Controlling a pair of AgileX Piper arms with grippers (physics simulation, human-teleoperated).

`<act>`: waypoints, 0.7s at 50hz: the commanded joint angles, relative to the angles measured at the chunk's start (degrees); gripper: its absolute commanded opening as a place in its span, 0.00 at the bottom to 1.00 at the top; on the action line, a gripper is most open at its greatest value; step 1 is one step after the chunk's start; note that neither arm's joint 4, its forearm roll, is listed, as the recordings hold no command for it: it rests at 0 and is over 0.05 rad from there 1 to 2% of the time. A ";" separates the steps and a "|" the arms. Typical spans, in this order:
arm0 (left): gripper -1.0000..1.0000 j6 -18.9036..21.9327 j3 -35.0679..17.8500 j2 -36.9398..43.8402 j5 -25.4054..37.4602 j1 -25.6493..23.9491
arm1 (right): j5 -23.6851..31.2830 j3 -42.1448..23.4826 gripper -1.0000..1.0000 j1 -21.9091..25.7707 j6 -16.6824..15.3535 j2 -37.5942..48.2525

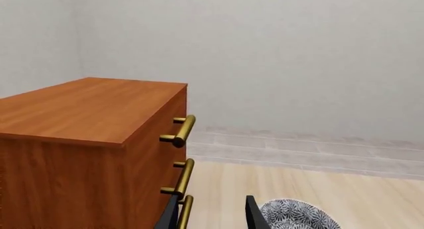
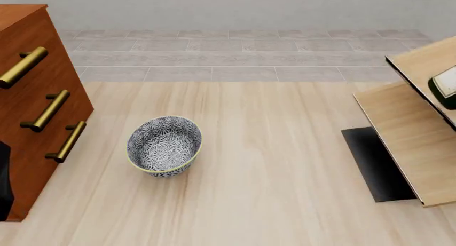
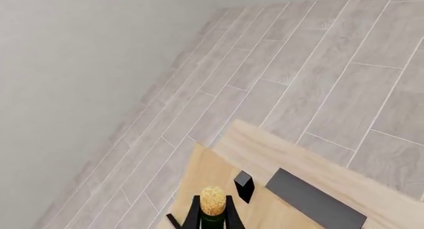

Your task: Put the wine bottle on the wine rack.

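The wine bottle lies on the wine rack (image 2: 407,142) at the right edge of the front view; only its dark green base with the white label (image 2: 445,87) shows there. In the right wrist view its tan cork and green neck (image 3: 213,220) sit between my right gripper's (image 3: 207,203) fingers, which are closed on the neck, so the gripper holds the bottle. The rack's light planks (image 3: 265,154) lie under it. My left gripper (image 1: 210,210) is open and empty beside the cabinet.
A reddish-brown drawer cabinet with brass handles (image 2: 36,102) stands at the left, close to my left arm (image 2: 4,184). A patterned bowl (image 2: 164,145) sits on the wooden table left of the middle. The rack's black base plate (image 2: 374,163) lies at the right.
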 commanded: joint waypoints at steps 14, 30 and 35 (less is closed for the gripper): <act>1.00 0.25 -0.35 0.00 0.39 -0.06 | -4.22 4.59 0.00 -1.56 0.10 0.79; 1.00 0.54 -0.54 0.00 0.57 -0.23 | -6.58 7.09 0.00 -2.78 -0.22 1.68; 1.00 0.54 -0.37 0.00 0.50 -0.29 | -7.66 8.34 0.00 -3.10 -0.18 2.16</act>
